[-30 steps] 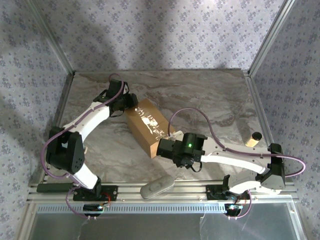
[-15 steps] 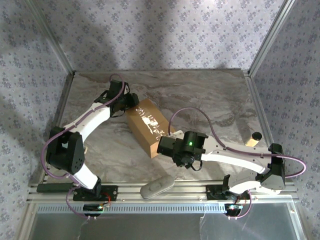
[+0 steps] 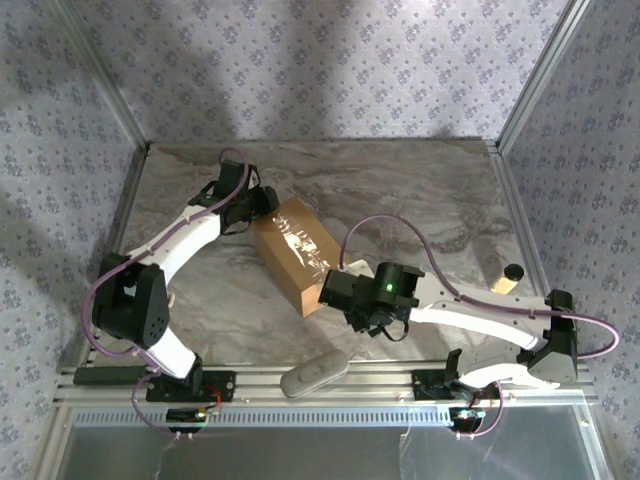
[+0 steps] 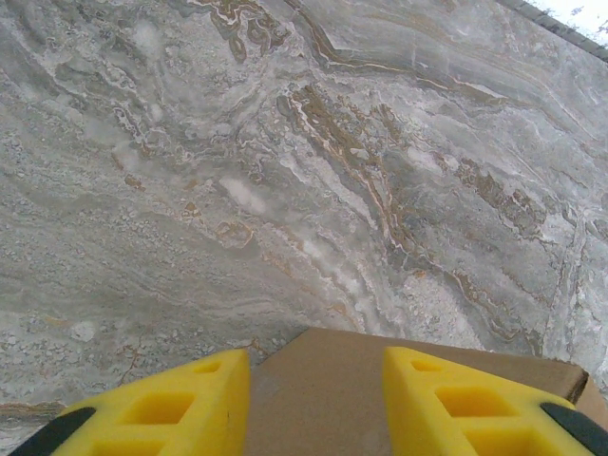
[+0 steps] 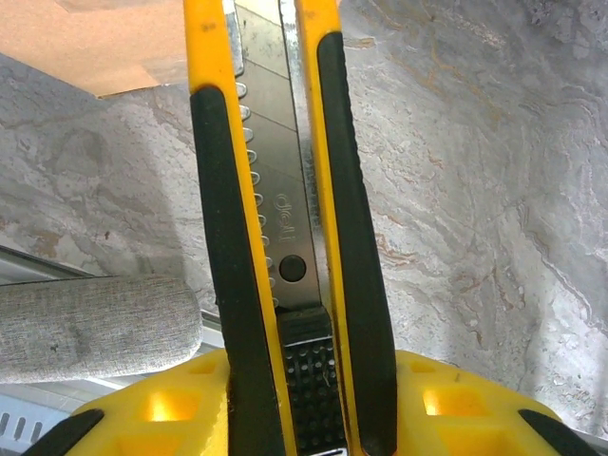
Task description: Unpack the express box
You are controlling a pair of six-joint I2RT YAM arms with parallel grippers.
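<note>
**Box not yet opened, knife at the ready**

The box lies slantwise on the table, left of the middle, between the two arms. Its flaps are down and the shiny tape runs unbroken along the seam as far as I can make out, so nothing has been cut, lifted or taken out.

The left claw sits at the box's far end. In the left wrist view its yellow fingers are spread with cardboard showing between them. Whether they press on the box I cannot tell.

The right claw is at the near end, clamped on a yellow-and-black knife with the blade out. A corner of the box is just beside the blade, but the tip is out of sight.

I would judge the job barely begun: slitting the tape, folding back the flaps and emptying the box all remain.

A grey pouch rests at the near edge, and a small tan cylinder lies well off to the right.
</note>
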